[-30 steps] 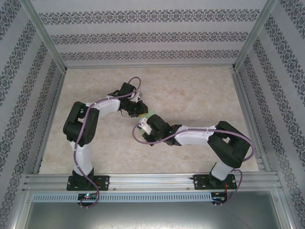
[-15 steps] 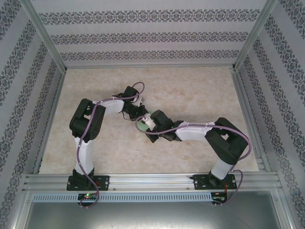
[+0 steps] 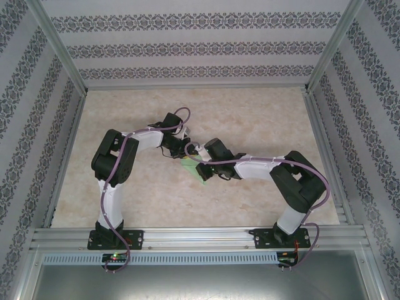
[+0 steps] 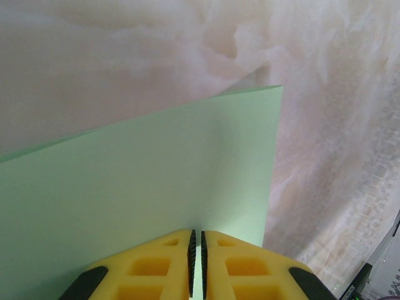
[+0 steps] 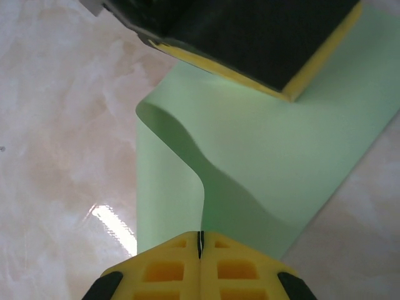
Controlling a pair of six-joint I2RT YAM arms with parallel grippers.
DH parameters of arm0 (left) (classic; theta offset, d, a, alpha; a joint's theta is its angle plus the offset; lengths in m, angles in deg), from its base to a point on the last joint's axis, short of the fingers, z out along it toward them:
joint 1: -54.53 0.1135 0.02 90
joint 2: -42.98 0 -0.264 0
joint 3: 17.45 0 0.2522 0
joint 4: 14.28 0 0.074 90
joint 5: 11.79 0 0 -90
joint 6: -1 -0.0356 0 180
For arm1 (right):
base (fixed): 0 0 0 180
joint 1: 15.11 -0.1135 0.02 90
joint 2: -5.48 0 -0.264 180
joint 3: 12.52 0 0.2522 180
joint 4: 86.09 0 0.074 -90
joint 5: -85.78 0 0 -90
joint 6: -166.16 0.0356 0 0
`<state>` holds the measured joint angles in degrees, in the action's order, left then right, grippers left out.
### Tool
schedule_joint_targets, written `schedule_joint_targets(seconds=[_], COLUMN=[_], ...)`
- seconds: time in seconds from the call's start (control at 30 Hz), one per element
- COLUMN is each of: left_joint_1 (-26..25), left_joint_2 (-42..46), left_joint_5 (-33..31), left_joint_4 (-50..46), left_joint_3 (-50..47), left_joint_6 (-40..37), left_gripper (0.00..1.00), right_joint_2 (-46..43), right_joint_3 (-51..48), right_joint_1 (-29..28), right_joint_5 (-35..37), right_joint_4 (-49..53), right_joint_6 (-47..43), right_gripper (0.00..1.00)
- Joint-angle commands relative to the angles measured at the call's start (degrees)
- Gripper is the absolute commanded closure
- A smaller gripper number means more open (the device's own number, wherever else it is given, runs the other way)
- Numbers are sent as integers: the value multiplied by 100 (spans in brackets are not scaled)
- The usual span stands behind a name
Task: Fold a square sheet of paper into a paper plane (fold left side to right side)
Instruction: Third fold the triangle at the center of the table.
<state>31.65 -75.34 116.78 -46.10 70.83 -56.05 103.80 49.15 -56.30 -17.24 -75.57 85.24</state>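
The square sheet of paper (image 3: 192, 173) is pale mint green and lies mid-table, partly hidden under both grippers. My left gripper (image 3: 182, 153) presses down on top of it. In the left wrist view the sheet (image 4: 156, 175) spreads away from the closed yellow fingers (image 4: 156, 269), and the gripper (image 4: 197, 250) presses on its face near a corner. My right gripper (image 5: 200, 240) is shut on one edge, and the sheet (image 5: 281, 150) curls up and over in a soft loop from there. The left gripper's finger (image 5: 250, 37) presses on the paper just ahead.
The marble-patterned tabletop (image 3: 262, 119) has free room all around the arms. Aluminium rails (image 3: 194, 236) run along the near edge and sides. Patterned walls enclose the back and both sides.
The right gripper has swung to the right, carrying its paper edge along. The left gripper moved down slightly early on. More of the green sheet now shows below the grippers.
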Motion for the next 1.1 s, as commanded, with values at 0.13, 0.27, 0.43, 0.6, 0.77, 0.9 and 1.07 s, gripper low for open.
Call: schedule_joint_targets(seconds=[0.13, 0.27, 0.43, 0.6, 0.77, 0.9, 1.07], left_joint_1=[-100, -107, -104, -123, -135, -155, -170], left_joint_2=[-103, -105, -122, -165, -156, -165, -157], left_joint_5=[-139, -148, -147, -139, -139, -143, -154], left_joint_4=[-268, -267, -244, -233, -206, -188, -189], left_joint_3=[89, 98, 84, 90, 72, 71, 80], left_joint_6=[-149, -148, -130, -122, -108, -87, -76], left_gripper=[85, 85, 85, 85, 85, 85, 85], right_joint_2=[169, 224, 257, 306, 350, 372, 363], right_joint_3=[183, 233, 264, 285, 282, 321, 290], right_joint_1=[95, 129, 160, 181, 198, 198, 202], right_joint_5=[-82, -59, -11, 1, 36, 36, 63], right_joint_4=[140, 158, 167, 199, 217, 210, 229], right_joint_6=[184, 239, 312, 331, 348, 362, 356], right_gripper=[100, 100, 100, 100, 100, 100, 100])
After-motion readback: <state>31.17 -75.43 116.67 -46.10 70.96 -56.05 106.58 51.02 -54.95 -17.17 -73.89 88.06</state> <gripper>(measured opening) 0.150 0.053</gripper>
